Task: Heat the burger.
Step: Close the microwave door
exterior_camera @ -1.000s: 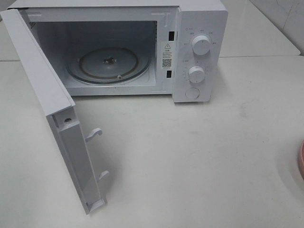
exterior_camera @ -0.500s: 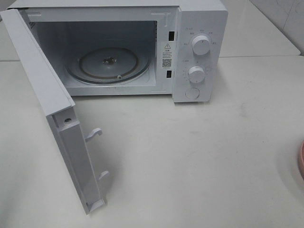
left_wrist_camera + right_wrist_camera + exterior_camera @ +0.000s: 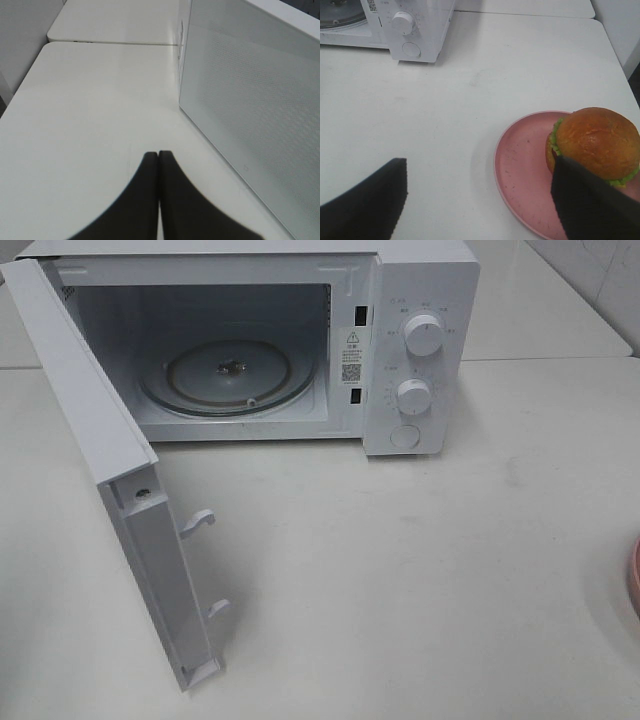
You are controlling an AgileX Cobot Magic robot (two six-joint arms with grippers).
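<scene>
- White tabletop [image 3: 420,570] was seen carrying everything, with a white microwave [image 3: 420,280] set at its far edge.
- At the left, the microwave door [image 3: 110,470] was swung fully open toward the near edge of the table, its two latch hooks [image 3: 198,523] pointing inward.
- The left gripper [image 3: 158,156] was found only in the left wrist view, its dark fingers [image 3: 142,200] pressed together with nothing between them, low over bare tabletop just beside the outer face of the open door.
- Inside the cavity, a round glass turntable [image 3: 228,376] was seen lying flat and bare.
- To the right of the cavity, the control panel was seen with two white knobs, the upper knob [image 3: 424,335] above the lower knob [image 3: 413,395], and a round button [image 3: 404,437] beneath them.
- At the right edge of the table, only a sliver of the pink plate [image 3: 634,580] was caught in the high view.
- In the right wrist view, the burger [image 3: 597,142] was seen sitting on that pink plate [image 3: 520,170], toward the plate's side away from the microwave, well apart from the oven.
- The right gripper [image 3: 480,200] was seen with its fingers held wide apart, clamped on nothing; one finger [image 3: 590,205] overlapped the burger's near edge in that view, and contact could not be told, while the other [image 3: 367,205] hung over bare table.
</scene>
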